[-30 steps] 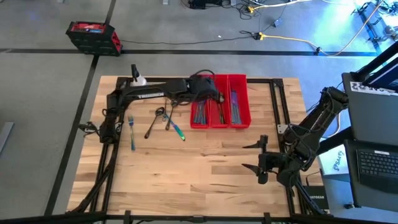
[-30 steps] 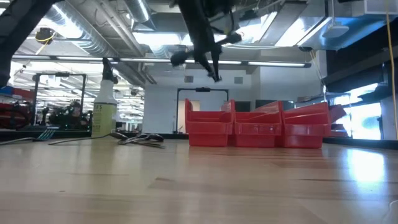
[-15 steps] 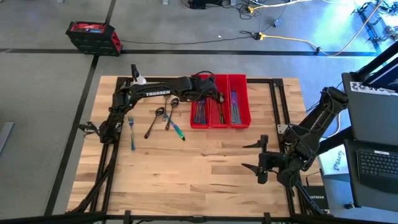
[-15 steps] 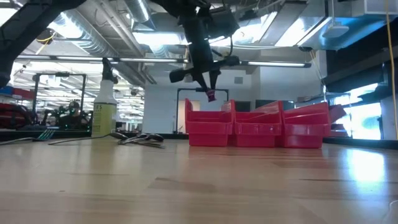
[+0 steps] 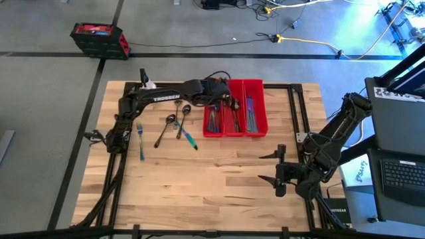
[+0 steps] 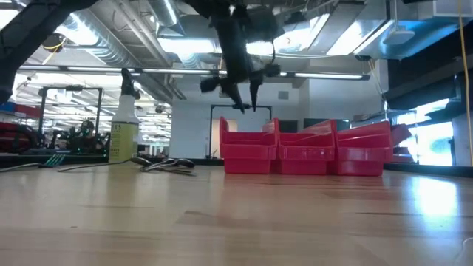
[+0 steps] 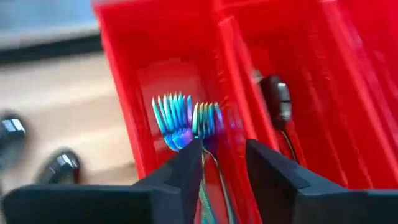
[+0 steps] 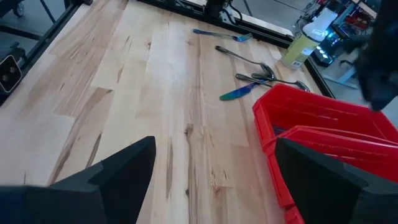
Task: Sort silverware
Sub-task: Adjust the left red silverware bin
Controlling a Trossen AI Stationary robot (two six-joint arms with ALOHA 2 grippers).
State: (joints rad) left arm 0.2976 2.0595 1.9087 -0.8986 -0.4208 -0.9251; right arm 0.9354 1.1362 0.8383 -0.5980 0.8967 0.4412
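Silverware (image 5: 180,126): thin iridescent blue-teal pieces and dark spoons; some loose on the worktop (image 5: 199,179) left of the bins, others already in the bins.
Forks (image 7: 186,118): two, tines blue-purple, lying in the leftmost bin, straight beneath the left tool.
Dark spoon (image 7: 277,99): in the middle bin.
Red bins (image 5: 234,109): three long compartments side by side, each holding cutlery.
Loose fork (image 5: 141,141): apart, nearer the worktop's left edge.
Left tool (image 7: 222,163): above the leftmost bin, fingers slightly parted, gripping nothing.
Right tool (image 5: 273,166): idle near the worktop's right edge, spread wide, empty.
Spray bottle (image 6: 123,122): upright at the far left corner.
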